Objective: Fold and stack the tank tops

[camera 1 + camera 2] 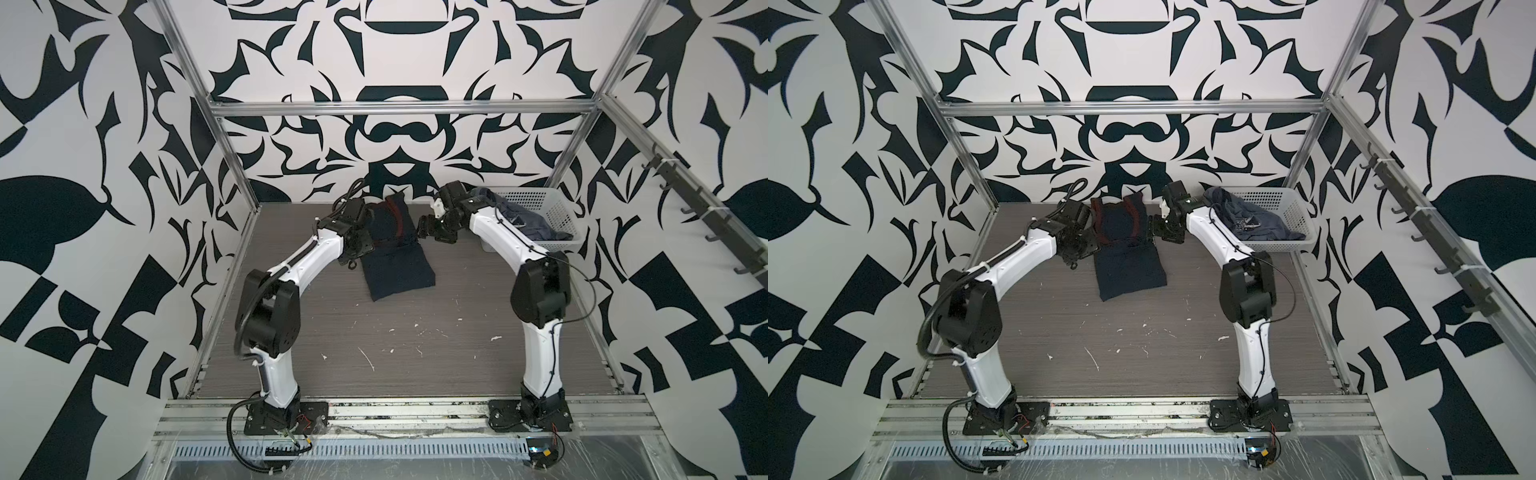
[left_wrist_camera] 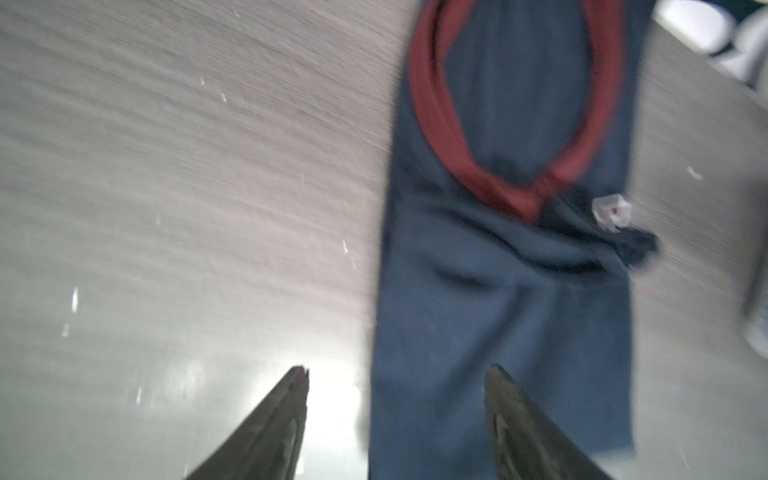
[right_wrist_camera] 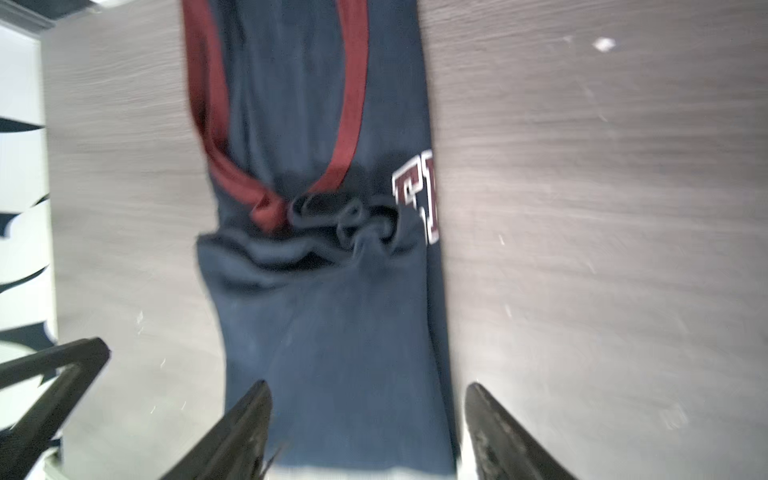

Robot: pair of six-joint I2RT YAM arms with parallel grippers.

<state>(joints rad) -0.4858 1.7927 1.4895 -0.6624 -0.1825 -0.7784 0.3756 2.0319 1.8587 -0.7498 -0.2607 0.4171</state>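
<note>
- So, early-to-middle of the task by my read — one top partly folded, the other not started, nothing stacked.
- Navy tank top (image 1: 397,262) lies flat at the far middle of the surface (image 1: 415,353), narrowed to a long strip. Red-trimmed strap end points to the back wall, plain hem end to the robot bases.
- A bunched crease runs across its middle, with part of the red-and-white print showing at one edge in the right wrist view. The crosswise fold looks not yet made.
- Left end effector (image 2: 395,374): jaws apart, holding nothing, over the shirt's left edge.
- Right end effector (image 3: 368,386): jaws apart, holding nothing, over the same strip from the opposite side.
- Slate-blue tank top (image 1: 523,222) sits crumpled in the white basket (image 1: 557,208) at the far right, part draped over the rim.
- Left to do, as I judge it: finish the navy fold, pull the blue one out, fold it, stack the two.
- Surface is grey wood-grain, scuffed, dotted with white flecks (image 1: 368,359).
- Room: an aluminium frame (image 1: 399,109) around the cell, black-and-white patterned walls (image 1: 83,124) and a hook rail (image 1: 706,216) along the right side.
</note>
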